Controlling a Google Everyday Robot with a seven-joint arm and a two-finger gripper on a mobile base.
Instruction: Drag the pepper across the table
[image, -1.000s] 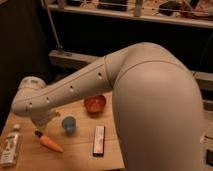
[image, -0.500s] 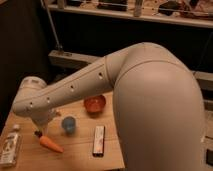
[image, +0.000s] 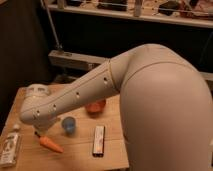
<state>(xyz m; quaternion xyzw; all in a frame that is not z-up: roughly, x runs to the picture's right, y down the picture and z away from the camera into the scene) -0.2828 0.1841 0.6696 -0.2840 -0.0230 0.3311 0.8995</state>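
The pepper (image: 51, 144) is a small orange tapered vegetable lying on the light wooden table (image: 75, 155), near the front left. My gripper (image: 38, 134) hangs from the white arm directly over the pepper's thick upper-left end, well above it. The arm's wrist hides most of the gripper.
A clear bottle (image: 10, 148) lies at the table's left edge. A small blue cup (image: 68, 124) stands right of the pepper. A flat whitish, dark-edged bar-shaped packet (image: 99, 140) lies further right. A red-orange bowl (image: 95, 106) sits behind, partly hidden by my arm.
The arm and gripper have shifted very slightly; the pepper lies in about the same place.
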